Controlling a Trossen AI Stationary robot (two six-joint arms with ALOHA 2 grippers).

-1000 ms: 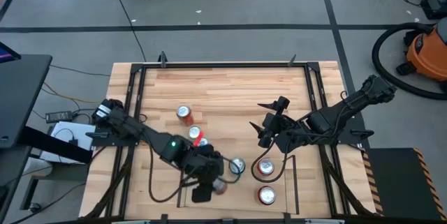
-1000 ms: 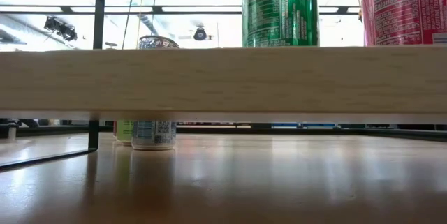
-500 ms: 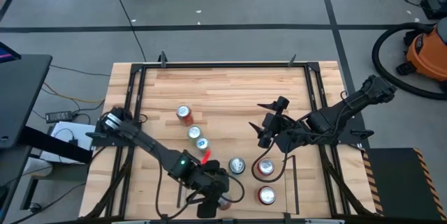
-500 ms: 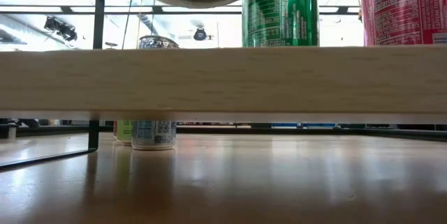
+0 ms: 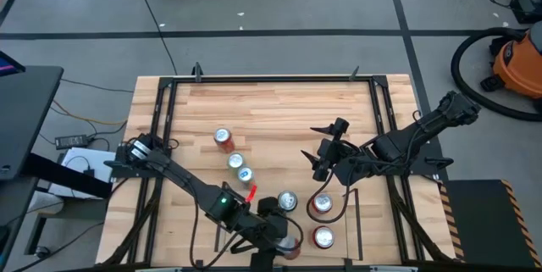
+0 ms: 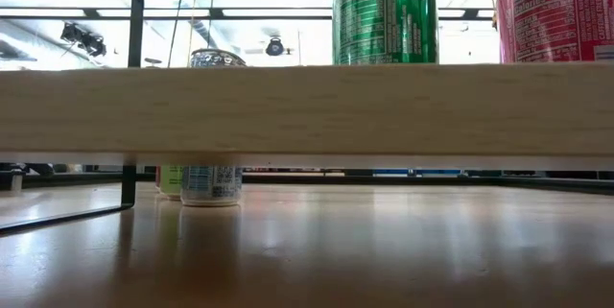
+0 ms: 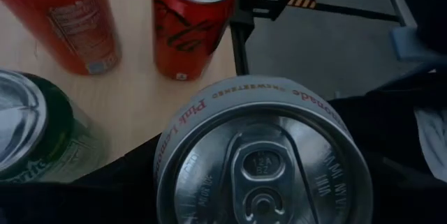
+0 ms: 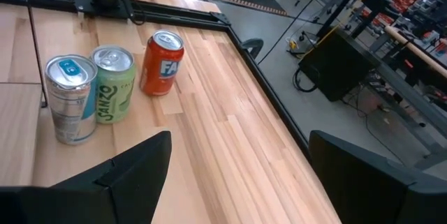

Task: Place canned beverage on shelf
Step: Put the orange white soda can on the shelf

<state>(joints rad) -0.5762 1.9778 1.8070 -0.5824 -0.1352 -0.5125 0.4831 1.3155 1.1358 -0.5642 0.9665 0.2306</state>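
The shelf [image 5: 343, 221] is a small light-wood board at the table's near edge; in the low view its front edge [image 6: 307, 106] runs across the picture. On it stand a green can [image 5: 288, 201] and two red cans [image 5: 320, 205] [image 5: 323, 237]. My left gripper [image 5: 284, 245] hangs over the shelf's near part, shut on a pink lemonade can [image 7: 262, 161]. My right gripper [image 5: 324, 149] waits open above the table's middle right, with nothing between its fingers. My left gripper holds the pink lemonade can by its side wall, one finger on either side, but the can's wide silver top [image 7: 262, 161] hides the place of contact. The top faces back toward the wrist. The can is lifted clear above the shelf.
Three more cans stand in a slanting row left of the table's middle: an orange one [image 5: 223, 138], a green one [image 5: 236, 162] and a silver-blue one [image 5: 245, 174]. Black frame rails [image 5: 161, 136] run along the table's sides. An orange vacuum [image 5: 517, 60] stands on the floor at the right.
My left gripper has carried the pink lemonade can toward the table's right and near edges, sinking slightly, and now hangs over the shelf's near part. The can's bottom, which showed at the top of the low view, has left that picture.
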